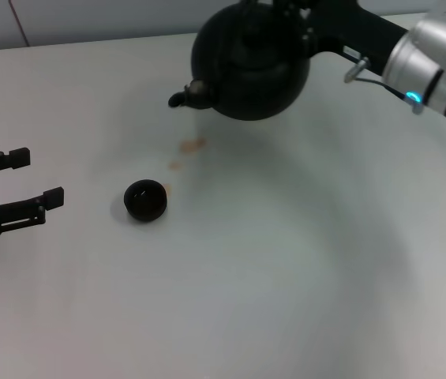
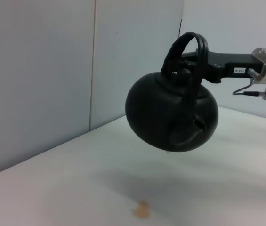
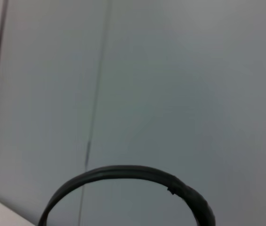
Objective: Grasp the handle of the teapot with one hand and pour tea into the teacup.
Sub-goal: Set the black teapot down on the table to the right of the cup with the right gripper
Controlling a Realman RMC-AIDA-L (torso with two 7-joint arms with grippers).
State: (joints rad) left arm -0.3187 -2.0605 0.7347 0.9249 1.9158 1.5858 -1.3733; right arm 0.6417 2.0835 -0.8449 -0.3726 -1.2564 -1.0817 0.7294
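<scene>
Left gripper (image 1: 37, 178) idles open beside the teacup (image 1: 144, 200). Right gripper (image 2: 203, 63) holds the handle (image 2: 184, 44), teapot (image 1: 250, 67) airborne; cup lies spoutward, nearer the robot.

A plain white table (image 1: 286, 260) is stretching out before me, its matte surface lying flat under soft shadows. Behind it, a pale grey wall (image 2: 38, 70) is rising, with a thin vertical seam (image 2: 94, 61) running down between two of its panels.
</scene>
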